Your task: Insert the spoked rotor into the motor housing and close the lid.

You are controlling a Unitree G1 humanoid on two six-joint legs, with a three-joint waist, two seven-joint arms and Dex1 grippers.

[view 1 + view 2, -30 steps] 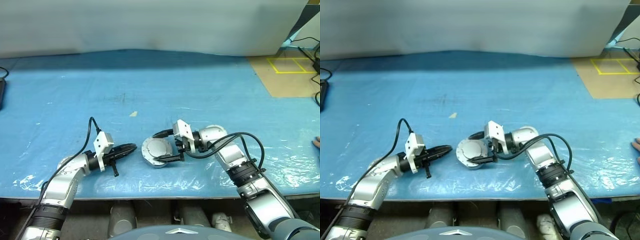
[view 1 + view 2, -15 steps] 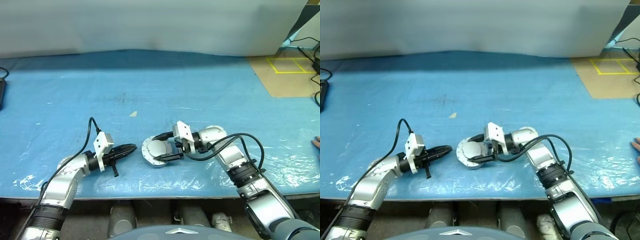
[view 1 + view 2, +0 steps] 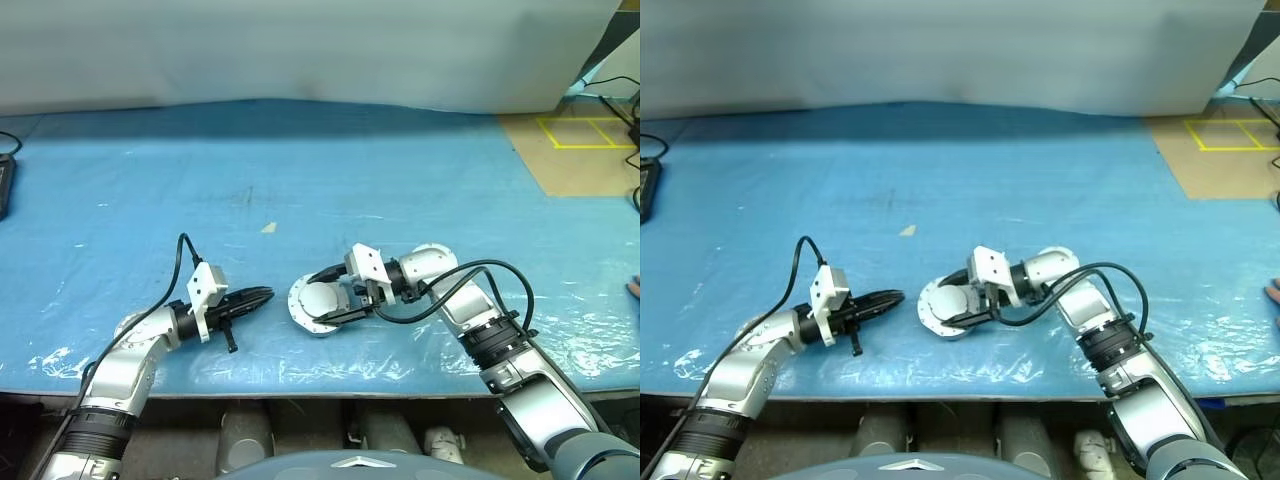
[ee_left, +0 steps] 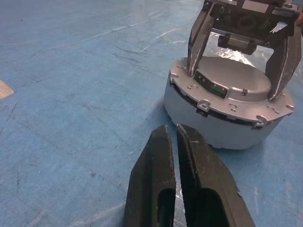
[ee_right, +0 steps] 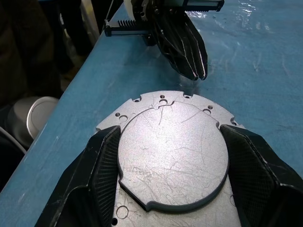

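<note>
The motor housing [image 4: 213,127], a pale round silver body, stands on the blue table with the lid [image 5: 173,151] lying on top of it. The lid is a grey plate with a raised round disc in its middle. My right gripper [image 3: 322,296] reaches in from the right and is shut on the lid, one black finger pressed against each side of the raised disc. My left gripper [image 3: 268,294] lies low over the table just left of the housing, shut and empty, its tips pointing at the housing wall. The spoked rotor is hidden.
The blue plastic-covered table [image 3: 300,170] stretches far behind and to both sides. A small tan scrap [image 3: 267,227] lies behind the housing. A dark device [image 3: 3,185] sits at the far left edge. A person's hand [image 3: 634,288] shows at the right edge.
My right gripper has turned slightly at the wrist and its fingers have closed a little onto the lid's raised disc. The left gripper has stayed still.
</note>
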